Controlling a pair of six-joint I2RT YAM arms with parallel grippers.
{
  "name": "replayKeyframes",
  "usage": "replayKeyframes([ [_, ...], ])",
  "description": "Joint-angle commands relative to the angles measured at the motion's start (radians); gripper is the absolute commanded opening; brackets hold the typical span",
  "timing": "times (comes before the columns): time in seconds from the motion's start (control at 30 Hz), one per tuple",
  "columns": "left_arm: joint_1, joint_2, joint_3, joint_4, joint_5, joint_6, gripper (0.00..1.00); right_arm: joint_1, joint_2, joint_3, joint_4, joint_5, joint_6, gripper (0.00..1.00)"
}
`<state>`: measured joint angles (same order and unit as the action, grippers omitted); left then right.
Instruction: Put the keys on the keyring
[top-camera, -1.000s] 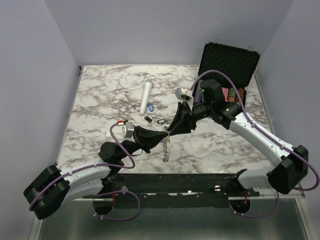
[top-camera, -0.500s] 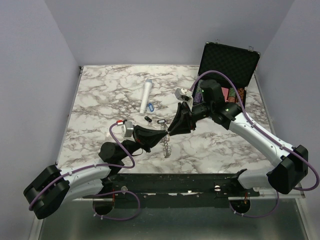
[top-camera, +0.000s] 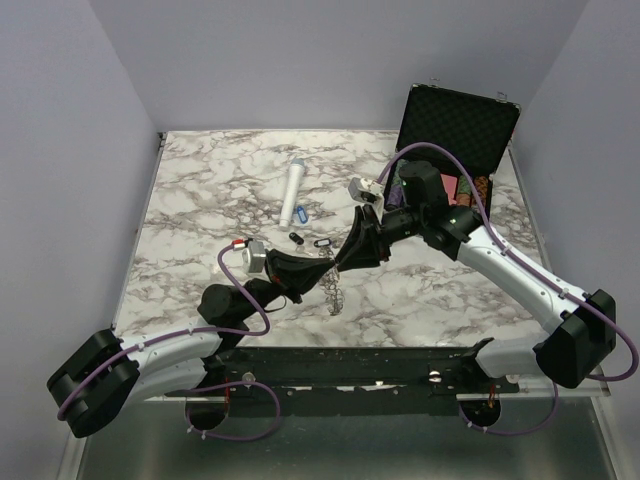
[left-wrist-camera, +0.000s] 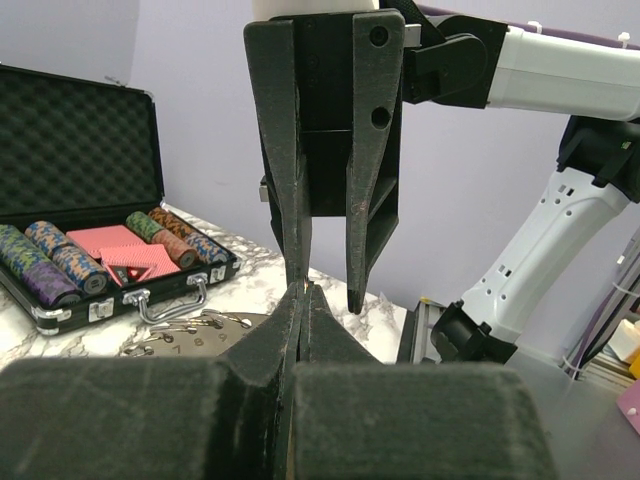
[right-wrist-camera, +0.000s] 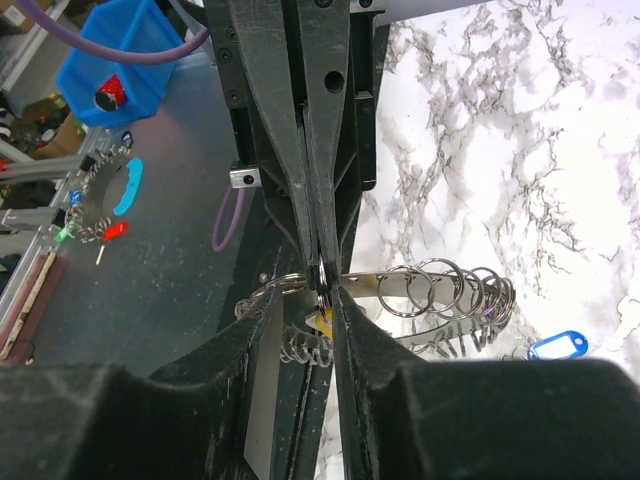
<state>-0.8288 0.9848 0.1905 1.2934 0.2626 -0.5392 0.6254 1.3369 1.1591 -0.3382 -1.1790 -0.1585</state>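
- The left tool (right-wrist-camera: 318, 262) is closed flat on the keyring (right-wrist-camera: 372, 285) and holds it in the air. It is to the left of the open case (top-camera: 458, 118) and closer to the near edge of the tabletop (top-camera: 200, 200) than the case is. The lower part of the ring hangs free.
- The right tool (left-wrist-camera: 327, 290) meets it tip to tip with its fingers apart (a clear gap shows between them). A yellowish tag (right-wrist-camera: 322, 322) sits in that gap, but I cannot tell whether it is really pinched.
- First risk, I think: the hold on the ring is thin, at the very fingertips. A sideways push from the right tool may turn the ring or pull it out, and it would drop.
- Second risk: if the tag is only loosely caught, it may slip away before its key goes on the ring.
- Third risk: the two tools are very close, so a small error would make the fingers hit each other and miss the ring.
- The other keys (top-camera: 322, 242) lie on the tabletop farther left of the case, as does a white cylinder (top-camera: 291, 193). A falling ring could scatter them.
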Motion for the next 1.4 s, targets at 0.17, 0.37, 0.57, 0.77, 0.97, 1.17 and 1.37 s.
replayKeyframes([
  [0.17, -0.006, -0.014, 0.027, 0.247, -0.056, 0.001, 0.0, 0.008, 0.005, -0.029, 0.024, 0.021, 0.008, 0.32],
  [0.37, -0.009, -0.011, 0.033, 0.25, -0.063, 0.001, 0.0, 0.01, 0.011, -0.027, 0.042, 0.024, 0.025, 0.29],
  [0.57, -0.013, -0.008, 0.033, 0.257, -0.071, 0.001, 0.0, 0.013, 0.013, -0.03, 0.05, 0.024, 0.028, 0.23],
  [0.77, -0.016, -0.012, 0.032, 0.259, -0.076, 0.004, 0.0, 0.014, 0.015, -0.035, 0.051, 0.035, 0.03, 0.23],
  [0.97, -0.015, -0.012, 0.03, 0.262, -0.077, 0.004, 0.0, 0.016, 0.016, -0.032, 0.051, 0.042, 0.031, 0.28],
  [1.17, -0.016, -0.018, 0.029, 0.261, -0.082, 0.007, 0.0, 0.016, 0.013, -0.036, 0.047, 0.045, 0.025, 0.29],
  [1.37, -0.016, -0.026, 0.027, 0.253, -0.082, 0.01, 0.0, 0.016, 0.008, -0.042, 0.041, 0.062, 0.019, 0.29],
])
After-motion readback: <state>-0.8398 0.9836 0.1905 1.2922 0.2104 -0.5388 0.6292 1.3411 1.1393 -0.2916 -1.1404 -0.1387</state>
